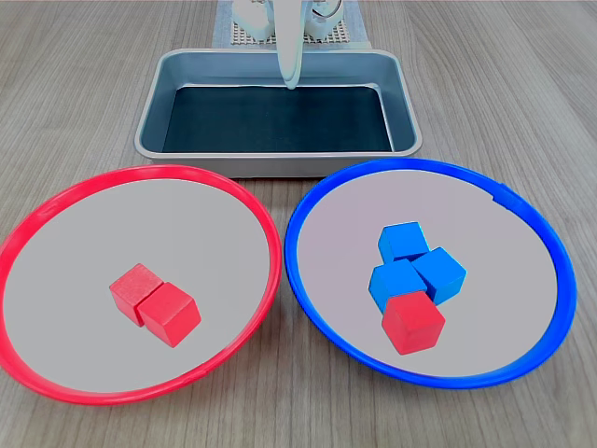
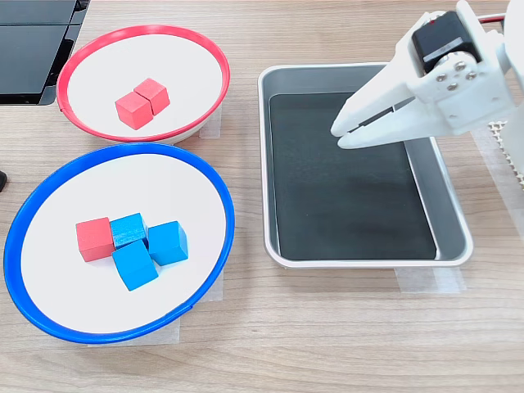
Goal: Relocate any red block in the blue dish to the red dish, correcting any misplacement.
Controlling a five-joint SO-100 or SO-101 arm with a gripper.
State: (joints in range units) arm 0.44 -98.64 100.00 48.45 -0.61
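Observation:
One red block (image 1: 412, 321) (image 2: 94, 238) lies in the blue dish (image 1: 312, 289) (image 2: 49, 176), touching a cluster of three blue cubes (image 1: 415, 261) (image 2: 147, 246). The red dish (image 1: 56, 224) (image 2: 188, 106) holds two red cubes (image 1: 154, 304) (image 2: 142, 102) side by side. My white gripper (image 1: 292, 82) (image 2: 339, 135) hangs above the metal tray, well away from both dishes. Its fingers are close together with nothing between them.
A rectangular metal tray (image 1: 154, 103) (image 2: 454, 237) with a dark bottom stands behind the dishes in the first exterior view, at the second exterior view's right. The arm's base (image 1: 280, 23) sits behind it. A black object (image 2: 33, 41) lies at the second exterior view's top left.

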